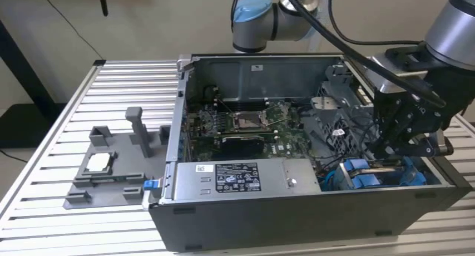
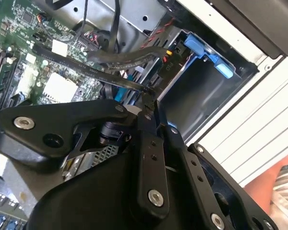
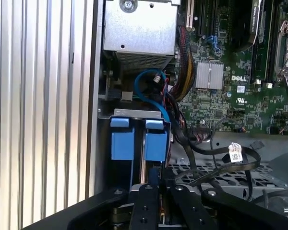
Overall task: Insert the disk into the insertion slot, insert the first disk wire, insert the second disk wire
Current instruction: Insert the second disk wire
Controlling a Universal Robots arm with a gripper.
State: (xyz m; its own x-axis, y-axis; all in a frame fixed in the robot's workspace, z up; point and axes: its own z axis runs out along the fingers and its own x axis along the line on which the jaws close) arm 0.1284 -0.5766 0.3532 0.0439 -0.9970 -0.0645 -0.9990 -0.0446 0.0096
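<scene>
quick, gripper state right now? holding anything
Gripper: shut on a flat black wire, down inside the computer case by the blue-edged drive bay.

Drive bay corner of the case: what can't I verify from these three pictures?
- Whether the disk is fully seated: in the first wrist view the gripper covers its near end.
- Which wire the gripper is on: in the second wrist view dark cables overlap at its tips.
- The insertion slot in the exterior view: the arm hides most of it.
- The connector ends: too small and shadowed in both wrist views.
</scene>
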